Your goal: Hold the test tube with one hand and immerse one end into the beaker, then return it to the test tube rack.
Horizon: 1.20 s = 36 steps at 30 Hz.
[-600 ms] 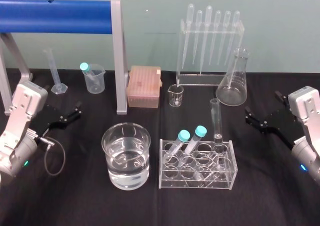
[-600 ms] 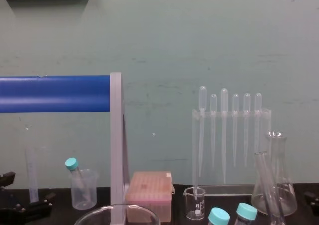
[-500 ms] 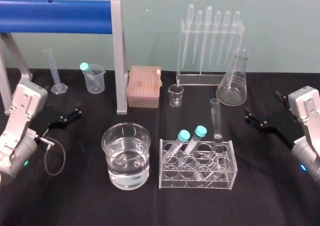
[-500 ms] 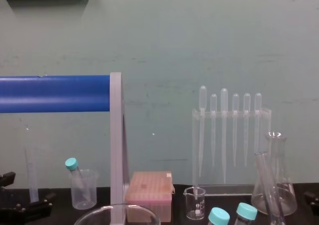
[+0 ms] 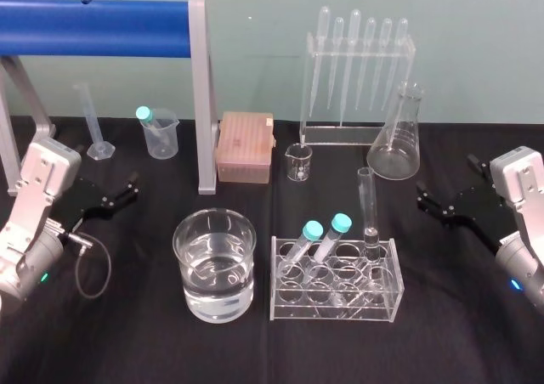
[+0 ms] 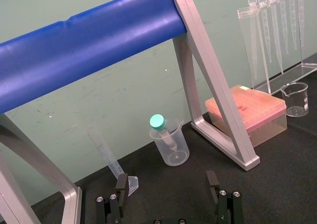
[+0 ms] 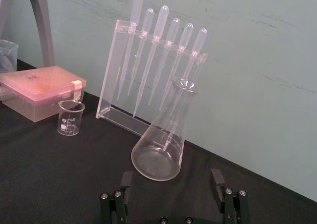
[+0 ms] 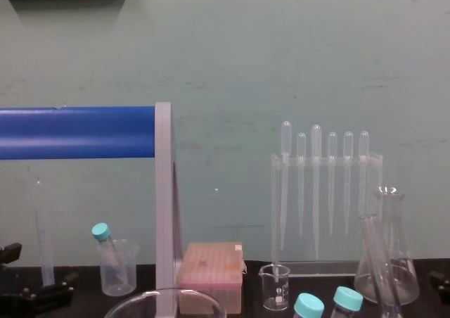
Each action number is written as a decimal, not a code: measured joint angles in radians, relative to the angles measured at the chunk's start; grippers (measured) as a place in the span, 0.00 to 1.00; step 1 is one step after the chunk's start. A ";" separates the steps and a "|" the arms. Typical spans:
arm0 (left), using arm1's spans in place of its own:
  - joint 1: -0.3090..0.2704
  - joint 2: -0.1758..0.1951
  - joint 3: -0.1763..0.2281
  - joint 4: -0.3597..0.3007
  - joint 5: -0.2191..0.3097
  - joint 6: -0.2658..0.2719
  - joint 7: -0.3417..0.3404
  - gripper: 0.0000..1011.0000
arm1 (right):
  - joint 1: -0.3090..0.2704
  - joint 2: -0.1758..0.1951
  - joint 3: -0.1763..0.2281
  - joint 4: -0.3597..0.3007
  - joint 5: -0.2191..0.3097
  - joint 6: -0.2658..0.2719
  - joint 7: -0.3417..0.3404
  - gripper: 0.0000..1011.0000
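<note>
Head view: the test tube (image 5: 368, 201) stands upright in the rack (image 5: 336, 303), right of the beaker (image 5: 214, 265). My left gripper (image 5: 132, 187) and right gripper (image 5: 422, 199) wait at opposite table (image 5: 127, 333) sides. Wrist views: both jaws spread, empty. Chest view: test tube untouched. I'd say nothing's started yet.

The test tube (image 5: 368, 204) stands upright at the right end of the clear rack (image 5: 333, 312), beside two teal-capped tubes (image 5: 327, 235). The beaker (image 5: 214, 265), part full of water, sits just left of the rack on the black surface (image 5: 127, 333). The left claw (image 5: 123, 193) and the right claw (image 5: 427, 202) hang well out at either side, fingers apart.
</note>
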 joint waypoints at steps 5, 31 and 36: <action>0.000 0.000 0.000 0.000 0.000 0.000 0.000 0.99 | 0.000 0.000 0.000 0.000 0.000 0.000 0.000 0.99; 0.000 0.000 0.000 0.000 0.000 0.000 0.000 0.99 | 0.000 0.000 0.000 0.000 0.000 0.000 0.000 0.99; 0.000 0.000 0.000 0.000 0.000 0.000 0.000 0.99 | -0.001 -0.001 0.012 -0.001 0.003 -0.009 0.006 0.99</action>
